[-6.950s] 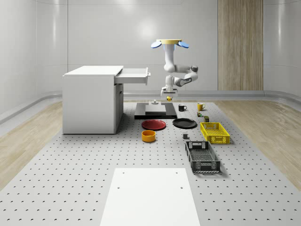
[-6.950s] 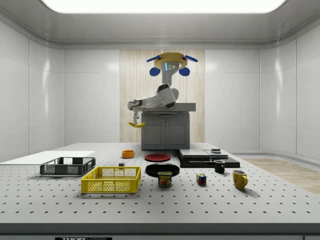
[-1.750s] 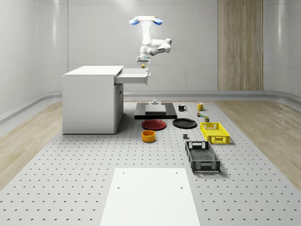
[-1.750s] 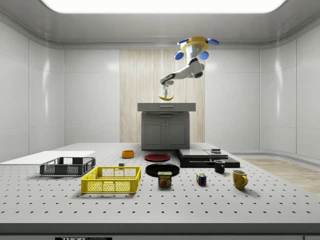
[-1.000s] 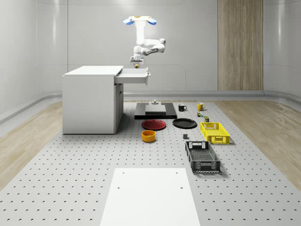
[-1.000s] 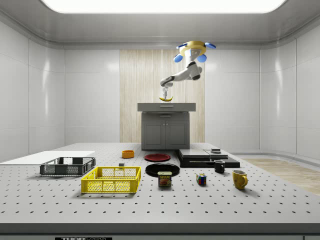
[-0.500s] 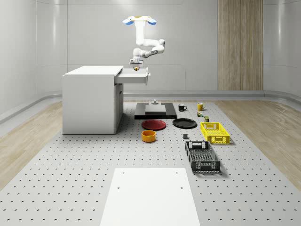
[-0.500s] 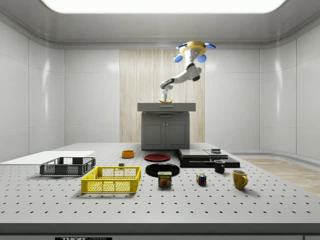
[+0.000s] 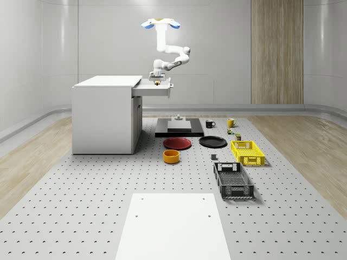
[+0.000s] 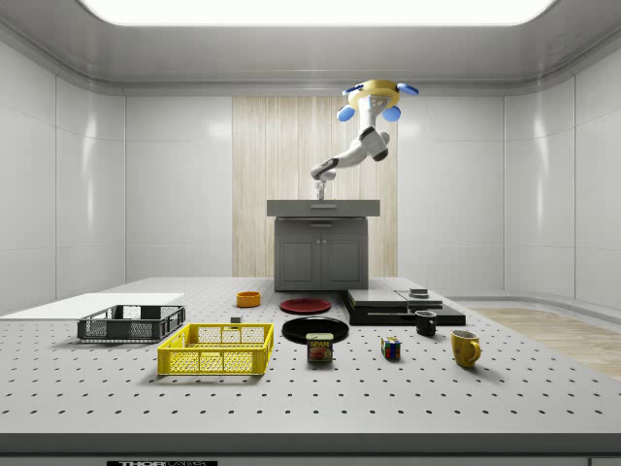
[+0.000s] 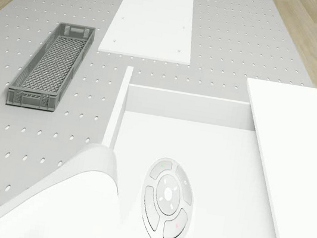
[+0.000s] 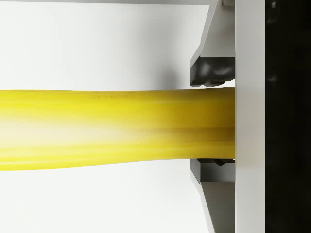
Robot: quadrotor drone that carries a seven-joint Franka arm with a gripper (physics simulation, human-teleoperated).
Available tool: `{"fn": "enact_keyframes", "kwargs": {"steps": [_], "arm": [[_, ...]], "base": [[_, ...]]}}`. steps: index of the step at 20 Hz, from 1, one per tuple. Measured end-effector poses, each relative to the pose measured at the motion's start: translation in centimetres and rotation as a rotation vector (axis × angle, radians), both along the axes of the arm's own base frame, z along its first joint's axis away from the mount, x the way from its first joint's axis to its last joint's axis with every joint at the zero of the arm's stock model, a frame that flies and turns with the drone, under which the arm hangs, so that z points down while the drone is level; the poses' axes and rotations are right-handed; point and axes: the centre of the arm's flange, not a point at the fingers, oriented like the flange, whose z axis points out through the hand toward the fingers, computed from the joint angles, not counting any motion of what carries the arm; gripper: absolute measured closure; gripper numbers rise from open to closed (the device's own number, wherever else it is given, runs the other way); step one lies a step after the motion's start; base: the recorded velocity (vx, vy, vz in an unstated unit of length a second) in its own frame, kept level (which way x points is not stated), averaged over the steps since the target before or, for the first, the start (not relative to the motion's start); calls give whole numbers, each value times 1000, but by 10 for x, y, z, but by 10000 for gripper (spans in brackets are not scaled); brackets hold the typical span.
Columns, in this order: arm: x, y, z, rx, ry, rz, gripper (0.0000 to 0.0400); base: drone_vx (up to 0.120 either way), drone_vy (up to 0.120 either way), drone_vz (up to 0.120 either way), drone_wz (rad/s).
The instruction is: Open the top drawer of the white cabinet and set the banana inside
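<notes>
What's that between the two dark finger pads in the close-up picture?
The banana. In the wrist view it lies across between the gripper's fingers, both touching it, over the white floor of the open top drawer.

Banana (image 12: 116, 128) over open drawer (image 11: 174, 133)

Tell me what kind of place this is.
Most likely a simulated robotics test room: a perforated work floor, bare panelled walls, a white cabinet with its top drawer open, and scattered props like a yellow crate.
</notes>
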Motion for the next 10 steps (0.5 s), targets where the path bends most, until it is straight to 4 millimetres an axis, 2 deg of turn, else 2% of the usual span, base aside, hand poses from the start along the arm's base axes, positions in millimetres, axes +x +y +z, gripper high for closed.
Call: {"fn": "enact_keyframes", "kwargs": {"steps": [2,3,5,7,10], "arm": [[0,0,8,0,0,0,208],[0,0,11,1,0,2,163],[0,0,15,3,1,8,99],[0,0,14,4,2,12,60],[0,0,6,5,2,16,28]], "base": [[0,0,0,0],[0,0,0,0],[0,0,0,0],[0,0,0,0],[0,0,0,0]]}}
